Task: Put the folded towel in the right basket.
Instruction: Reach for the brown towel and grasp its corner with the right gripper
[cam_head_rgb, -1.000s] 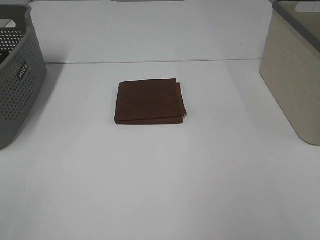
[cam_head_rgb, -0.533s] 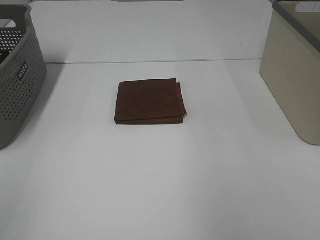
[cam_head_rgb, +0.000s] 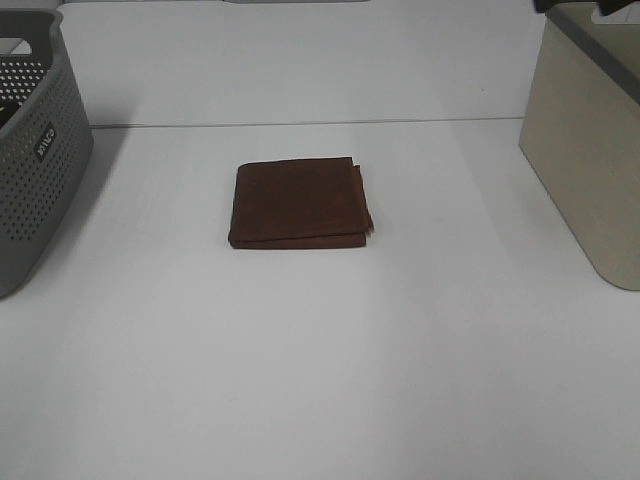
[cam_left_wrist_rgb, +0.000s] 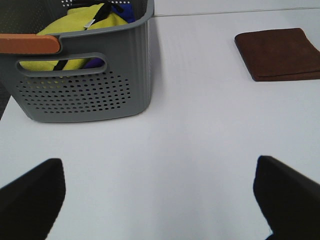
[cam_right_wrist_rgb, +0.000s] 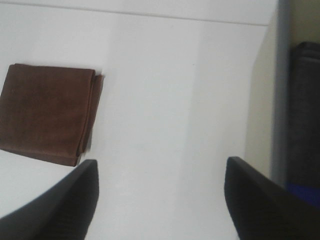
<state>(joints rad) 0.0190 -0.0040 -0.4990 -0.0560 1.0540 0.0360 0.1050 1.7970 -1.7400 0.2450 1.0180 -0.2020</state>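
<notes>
Folded brown towel (cam_head_rgb: 300, 203) lying flat mid-way across the white table (cam_head_rgb: 320, 380), beige right basket (cam_head_rgb: 585, 170) well apart at the right edge, grey perforated basket (cam_head_rgb: 35, 150) far left, left pincer (cam_left_wrist_rgb: 160, 200) spread wide and empty, right pincer (cam_right_wrist_rgb: 160, 200) also wide apart, holding nothing.

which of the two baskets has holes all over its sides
The grey basket on the left of the high view: its walls are covered in rows of small holes. The beige basket on the right has solid walls.
</notes>
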